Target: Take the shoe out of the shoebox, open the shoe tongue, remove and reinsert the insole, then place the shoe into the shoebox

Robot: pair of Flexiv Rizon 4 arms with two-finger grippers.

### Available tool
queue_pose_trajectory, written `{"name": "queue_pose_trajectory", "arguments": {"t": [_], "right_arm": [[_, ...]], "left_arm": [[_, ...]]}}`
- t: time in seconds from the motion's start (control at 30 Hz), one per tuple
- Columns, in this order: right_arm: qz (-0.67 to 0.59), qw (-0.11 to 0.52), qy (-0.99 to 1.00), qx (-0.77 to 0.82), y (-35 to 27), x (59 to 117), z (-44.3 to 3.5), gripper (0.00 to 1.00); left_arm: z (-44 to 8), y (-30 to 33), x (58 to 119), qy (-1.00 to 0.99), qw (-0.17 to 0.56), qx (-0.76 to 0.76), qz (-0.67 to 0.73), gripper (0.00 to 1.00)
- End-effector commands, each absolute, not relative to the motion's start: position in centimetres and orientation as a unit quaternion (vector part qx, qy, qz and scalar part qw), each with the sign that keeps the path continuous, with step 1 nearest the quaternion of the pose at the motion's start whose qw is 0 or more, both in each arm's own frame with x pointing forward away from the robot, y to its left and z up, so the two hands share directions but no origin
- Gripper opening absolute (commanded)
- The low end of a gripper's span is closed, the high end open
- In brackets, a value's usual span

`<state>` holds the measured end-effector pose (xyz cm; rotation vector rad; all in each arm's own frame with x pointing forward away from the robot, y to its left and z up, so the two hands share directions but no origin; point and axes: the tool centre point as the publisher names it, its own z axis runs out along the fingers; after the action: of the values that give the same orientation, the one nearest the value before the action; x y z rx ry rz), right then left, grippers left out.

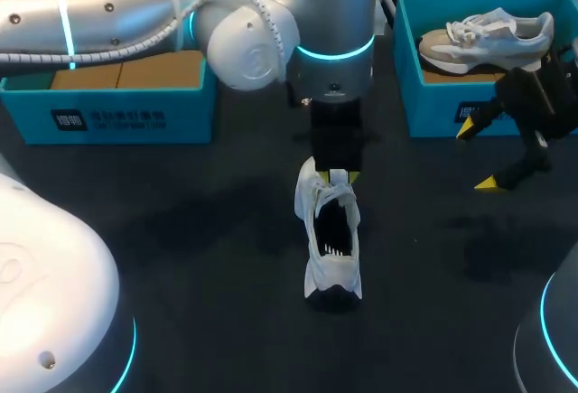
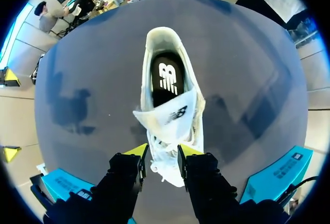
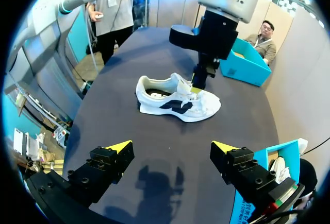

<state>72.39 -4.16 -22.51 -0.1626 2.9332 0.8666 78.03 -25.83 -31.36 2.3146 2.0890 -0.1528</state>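
Observation:
A white shoe (image 1: 332, 257) lies on the dark table, heel toward me, with its tongue (image 2: 172, 113) lifted and the black insole (image 2: 166, 77) showing inside. My left gripper (image 1: 336, 174) stands straight down over the forefoot, its yellow fingertips (image 2: 138, 152) pressed on the lace area from two sides. In the right wrist view the same shoe (image 3: 178, 103) lies on its sole ahead of my right gripper (image 3: 172, 149), with my left gripper (image 3: 198, 82) at the laces. My right gripper (image 1: 480, 156) hangs wide open off to the right, holding nothing.
A teal shoebox (image 1: 433, 113) at the back right holds a second pale shoe (image 1: 488, 36). Another teal box (image 1: 117, 113) stands at the back left, partly behind my left arm. Bare dark table lies around the shoe.

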Motion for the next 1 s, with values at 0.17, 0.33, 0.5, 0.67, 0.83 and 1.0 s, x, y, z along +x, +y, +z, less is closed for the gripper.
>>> {"name": "queue_pose_trajectory", "arguments": {"t": [0.17, 0.33, 0.5, 0.67, 0.83, 1.0], "right_arm": [[0.281, 0.039, 0.957, -0.052, -4.1, 72.4, -22.5, 1.00], [0.281, 0.039, 0.957, -0.052, -4.1, 72.4, -22.5, 1.00], [0.281, 0.039, 0.957, -0.052, -4.1, 72.4, -22.5, 1.00], [0.281, 0.039, 0.957, -0.052, -4.1, 72.4, -22.5, 1.00], [0.281, 0.039, 0.957, -0.052, -4.1, 72.4, -22.5, 1.00], [0.281, 0.039, 0.957, -0.052, -4.1, 72.4, -22.5, 1.00]], "left_arm": [[-31.6, -26.8, 77.8, 0.652, -0.008, 0.757, -0.046, 0.36], [-31.6, -26.0, 77.0, 0.631, -0.029, 0.774, -0.051, 0.36], [-31.4, -25.3, 76.5, 0.625, -0.034, 0.779, -0.050, 0.37], [-31.2, -24.7, 76.2, 0.623, -0.036, 0.780, -0.050, 0.38], [-31.9, -24.6, 75.4, 0.618, -0.048, 0.783, -0.053, 0.38], [-31.8, -24.4, 74.9, 0.607, -0.051, 0.791, -0.052, 0.38]]}}
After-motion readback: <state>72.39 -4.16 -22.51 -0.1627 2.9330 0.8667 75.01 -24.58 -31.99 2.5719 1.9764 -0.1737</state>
